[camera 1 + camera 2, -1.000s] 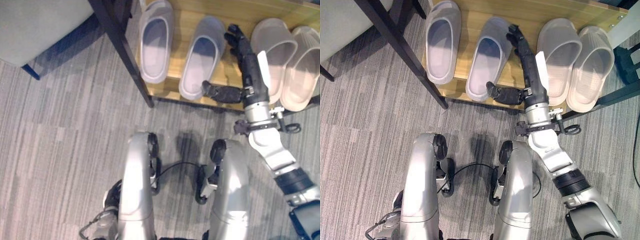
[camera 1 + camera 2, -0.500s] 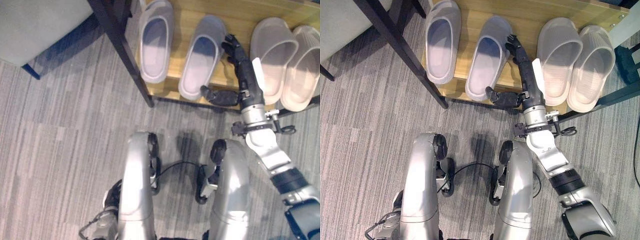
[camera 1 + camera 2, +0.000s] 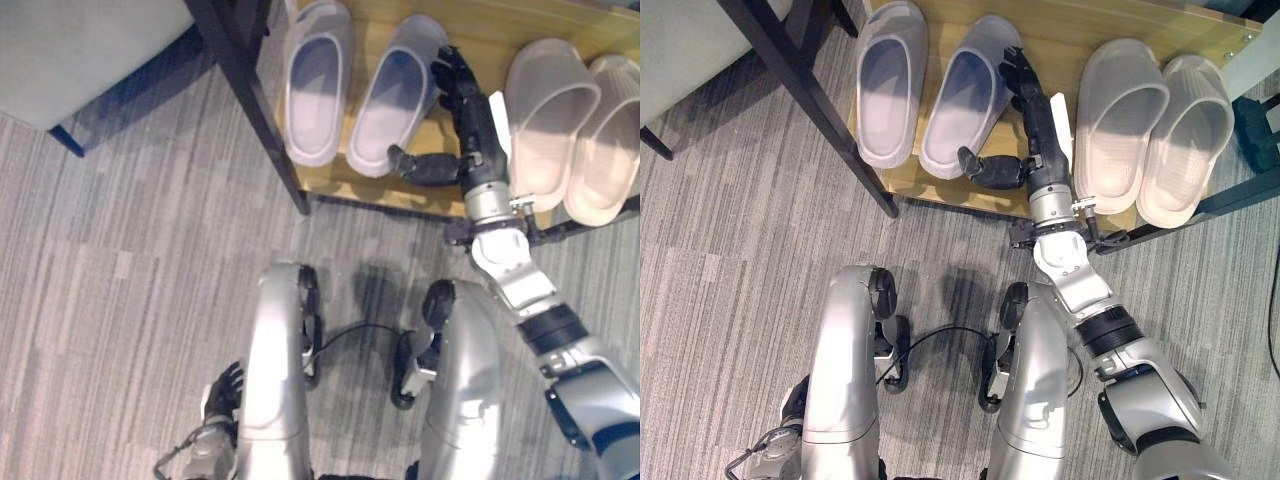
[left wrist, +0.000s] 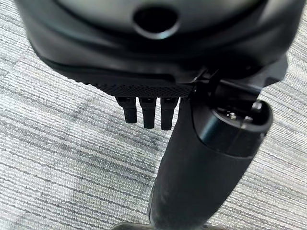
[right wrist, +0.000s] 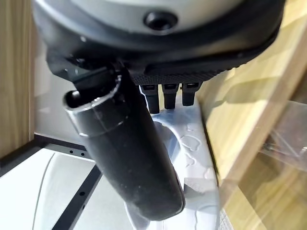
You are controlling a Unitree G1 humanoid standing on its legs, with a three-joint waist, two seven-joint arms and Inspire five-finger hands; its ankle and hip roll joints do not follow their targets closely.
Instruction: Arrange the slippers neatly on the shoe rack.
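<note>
On the rack (image 3: pixel 1050 40), the right hand (image 3: pixel 1032 120) lies with straight fingers and spread thumb against a grey slipper (image 3: pixel 962 95); its wrist view shows that slipper's side and opening past the fingertips (image 5: pixel 168 96); the left hand (image 3: pixel 225 385) hangs relaxed above carpet (image 4: pixel 57 143).

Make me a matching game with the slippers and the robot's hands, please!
Things:
1. lavender slippers
2. beige slippers
3. right hand
4. left hand

Places:
A. hanging low over the grey carpet
B. on the shoe rack's right part, side by side
C. on the shoe rack's left part
D. fingers straight along one lavender slipper's side, thumb at its heel

Pairs: 1-C, 2-B, 3-D, 4-A
</note>
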